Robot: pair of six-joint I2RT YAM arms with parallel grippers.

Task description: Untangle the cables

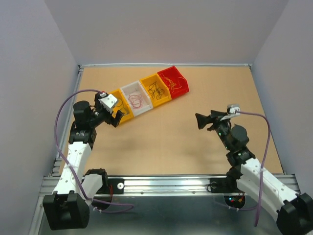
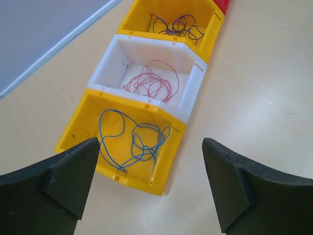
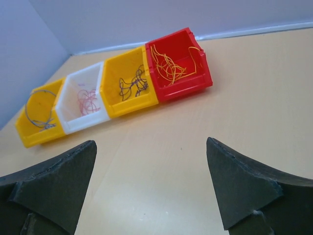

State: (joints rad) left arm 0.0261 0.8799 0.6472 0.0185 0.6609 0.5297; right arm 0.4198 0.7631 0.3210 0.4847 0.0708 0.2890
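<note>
The cables (image 1: 137, 101), thin and curly, lie sorted in a slanted row of glossy plastic bins near the far left corner of the smooth tan bench (image 1: 161, 142). There are blue curls (image 2: 132, 139) in the end yellow bin (image 2: 78, 122), pink loops (image 2: 149, 81) in the white bin (image 2: 105, 63), dark squiggles (image 2: 176, 24) in the second yellow bin (image 3: 110, 106), and yellow strands (image 3: 168, 63) in the red bin (image 3: 195, 81). The left gripper (image 2: 151, 144) and right gripper (image 3: 150, 143) both gape wide, their matte black wedge fingers holding nothing.

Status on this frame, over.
Left gripper and right gripper open, empty. Wires separated, one colour per bin. Nothing blocking.
</note>
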